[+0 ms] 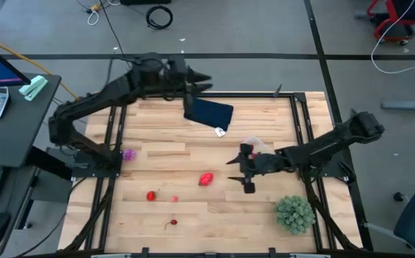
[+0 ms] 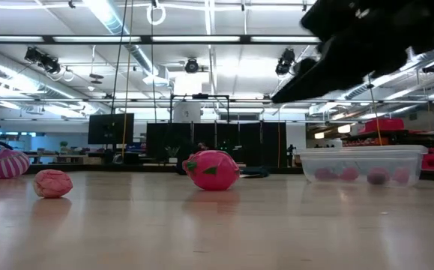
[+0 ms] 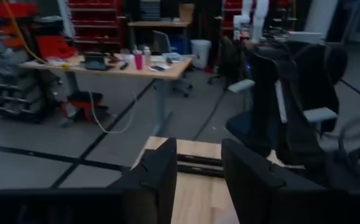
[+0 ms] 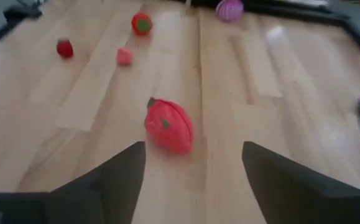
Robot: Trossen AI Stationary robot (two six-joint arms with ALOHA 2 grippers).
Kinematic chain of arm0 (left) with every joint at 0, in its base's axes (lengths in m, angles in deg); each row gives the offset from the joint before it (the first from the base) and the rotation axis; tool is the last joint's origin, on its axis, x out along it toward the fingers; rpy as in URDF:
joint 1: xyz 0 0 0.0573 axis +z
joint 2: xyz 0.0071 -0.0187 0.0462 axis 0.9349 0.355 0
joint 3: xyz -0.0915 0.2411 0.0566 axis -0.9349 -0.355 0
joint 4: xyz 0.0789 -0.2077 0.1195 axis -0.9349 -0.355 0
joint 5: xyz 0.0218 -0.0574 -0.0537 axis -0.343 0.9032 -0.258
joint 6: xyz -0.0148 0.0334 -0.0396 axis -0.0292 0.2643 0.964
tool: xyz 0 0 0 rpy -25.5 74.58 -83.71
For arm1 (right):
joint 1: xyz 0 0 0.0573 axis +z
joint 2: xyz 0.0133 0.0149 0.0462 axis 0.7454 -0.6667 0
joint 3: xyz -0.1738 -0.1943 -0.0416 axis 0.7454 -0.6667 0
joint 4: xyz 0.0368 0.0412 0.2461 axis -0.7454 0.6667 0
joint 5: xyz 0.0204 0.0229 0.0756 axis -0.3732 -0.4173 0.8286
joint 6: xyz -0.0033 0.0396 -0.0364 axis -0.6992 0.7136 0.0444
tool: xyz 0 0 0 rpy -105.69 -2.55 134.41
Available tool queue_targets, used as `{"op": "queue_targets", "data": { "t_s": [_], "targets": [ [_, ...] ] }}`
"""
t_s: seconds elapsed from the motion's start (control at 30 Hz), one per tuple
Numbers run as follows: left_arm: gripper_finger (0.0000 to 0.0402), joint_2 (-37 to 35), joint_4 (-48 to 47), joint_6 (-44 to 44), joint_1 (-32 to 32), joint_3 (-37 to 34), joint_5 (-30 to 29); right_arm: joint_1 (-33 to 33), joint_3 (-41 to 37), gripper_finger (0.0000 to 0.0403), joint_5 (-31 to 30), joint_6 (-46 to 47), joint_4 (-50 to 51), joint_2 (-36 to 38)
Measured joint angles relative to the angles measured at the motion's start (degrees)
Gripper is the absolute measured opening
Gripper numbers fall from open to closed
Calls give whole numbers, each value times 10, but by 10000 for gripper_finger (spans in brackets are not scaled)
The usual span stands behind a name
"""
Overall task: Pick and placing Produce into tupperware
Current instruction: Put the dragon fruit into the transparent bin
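My right gripper (image 1: 237, 170) (image 4: 192, 180) hovers open above the table's middle, fingers pointing toward the left edge. A red toy fruit (image 1: 206, 178) (image 4: 169, 126) (image 2: 213, 170) lies on the wood just ahead of the fingers, untouched. More produce lies farther left: a red piece (image 1: 151, 195), a small pink piece (image 1: 175, 200), a cherry (image 1: 171, 223) and a purple piece (image 1: 128, 154). The clear tupperware (image 1: 256, 145) (image 2: 359, 163) stands on the table beside the right gripper, toward the far edge, with pink pieces inside. My left gripper (image 1: 206, 80) (image 3: 198, 180) is open, raised over the far edge.
A dark navy folded cloth (image 1: 208, 112) lies near the far edge, below the left gripper. A bushy green plant (image 1: 294, 213) stands at the near right corner. Black frame rails (image 1: 304, 125) run along the table's sides. Bare wood stretches between the scattered produce.
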Motion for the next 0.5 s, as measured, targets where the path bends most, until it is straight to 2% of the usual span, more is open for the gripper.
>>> {"op": "queue_targets", "data": {
  "t_s": [0.1, 0.3, 0.4, 0.5],
  "targets": [
    [130, -11, -1, 0, 12, 0, 0, -20, 28, 298, 52, -38, -25, -72],
    [131, -8, -19, 0, 21, -1, 0, -39, 127, 314, 106, -129, -26, -184],
    [127, -5, -38, 0, 22, -1, 0, -47, 183, 317, 151, -141, -3, -231],
    [122, -4, -50, 0, 22, -1, 0, -53, 234, 319, 170, -149, 33, -274]
  ]
}}
